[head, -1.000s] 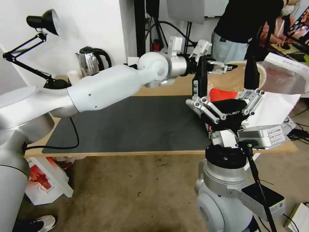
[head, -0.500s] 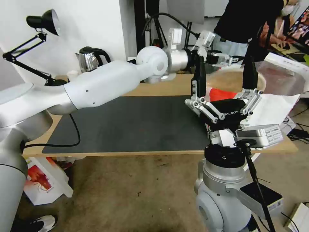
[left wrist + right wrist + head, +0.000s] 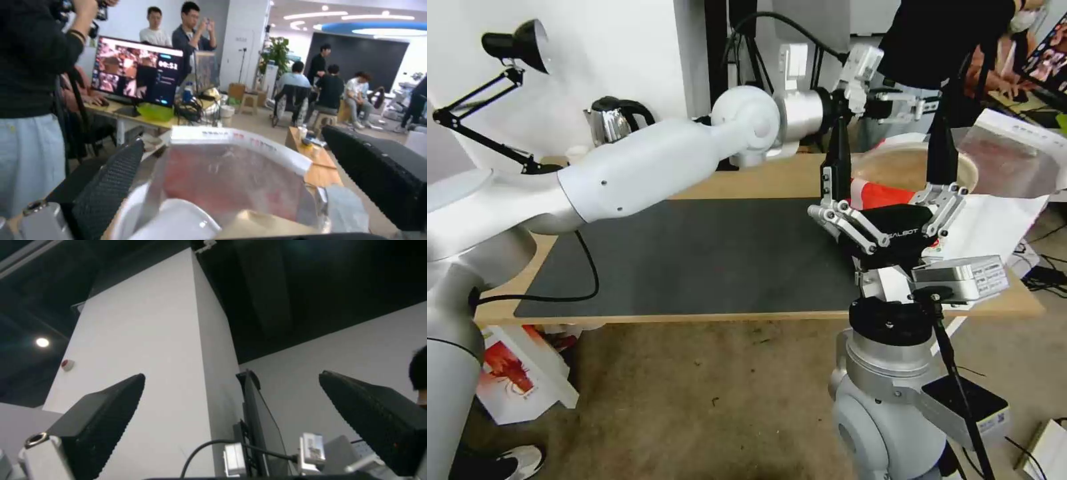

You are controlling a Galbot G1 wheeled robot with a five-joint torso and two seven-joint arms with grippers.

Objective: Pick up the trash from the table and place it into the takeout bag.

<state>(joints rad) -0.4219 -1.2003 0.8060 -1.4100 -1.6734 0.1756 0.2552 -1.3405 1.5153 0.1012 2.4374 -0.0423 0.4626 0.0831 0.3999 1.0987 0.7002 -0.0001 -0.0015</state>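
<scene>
Against the picture from a second ago, we see our left gripper [image 3: 924, 107] higher and farther out to the right, now level with the dark-clothed person at the far side instead of just over the beige lid [image 3: 917, 167]. Its jaws stand spread apart with nothing between them; through the left wrist camera the two dark pads [image 3: 106, 190] frame the bag [image 3: 236, 176] with its foil lining. The lid sits in the mouth of that bag [image 3: 1007, 167] at the right end of the tabletop [image 3: 760, 183].

Our right gripper [image 3: 887, 157] hangs near the right side, pointing upward, jaws wide apart and empty, about where it was before. Its black fingers [image 3: 835, 160] and body hide part of the bag and its red panel.

The dark mat [image 3: 694, 257] lies bare. A kettle [image 3: 610, 130] and a desk lamp [image 3: 517, 43] stand at the far left.
</scene>
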